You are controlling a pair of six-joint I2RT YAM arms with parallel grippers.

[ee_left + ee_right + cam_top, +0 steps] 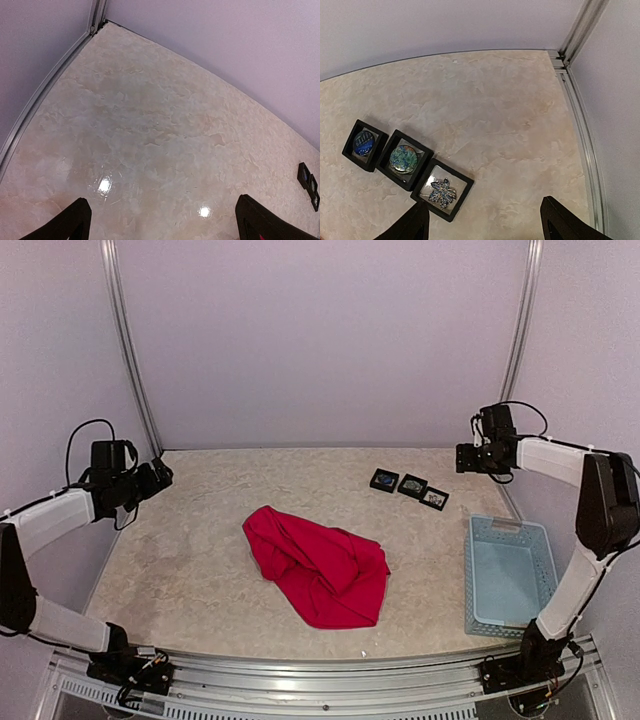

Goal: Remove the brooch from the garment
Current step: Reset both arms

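Observation:
The red garment [318,565] lies crumpled in the middle of the table. No brooch shows on it in the top view; if one is pinned there, the folds hide it. My left gripper [160,475] is raised at the far left, well apart from the garment, open and empty; in the left wrist view [162,222] its fingers frame bare table. My right gripper [468,458] is raised at the far right, open and empty; in the right wrist view [485,222] its fingers hang above the table beside the small black boxes.
Three small black display boxes [412,486] sit in a row at the back right, each holding a brooch: a blue round one [364,144], a green round one [405,159] and a leaf-shaped one [442,192]. A pale blue plastic basket [508,575] stands at the right edge.

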